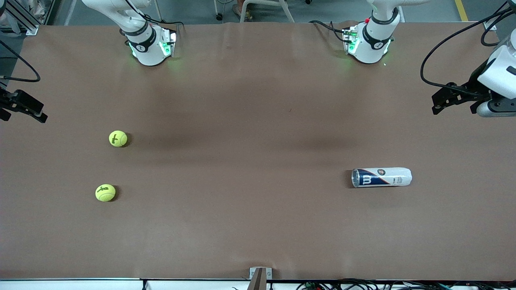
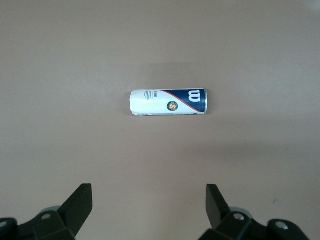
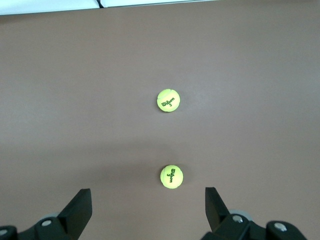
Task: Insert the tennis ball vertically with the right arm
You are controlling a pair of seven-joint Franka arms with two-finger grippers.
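Observation:
Two yellow-green tennis balls lie on the brown table toward the right arm's end: one farther from the front camera, one nearer to it. Both show in the right wrist view, the farther ball and the nearer ball. A white and blue ball can lies on its side toward the left arm's end, its open mouth facing the balls; it also shows in the left wrist view. My right gripper is open and empty, up over the table's end near the balls. My left gripper is open and empty, waiting over the table's other end.
The two arm bases stand along the table's edge farthest from the front camera. A small metal bracket sits at the edge nearest to it. Black cables hang off both ends of the table.

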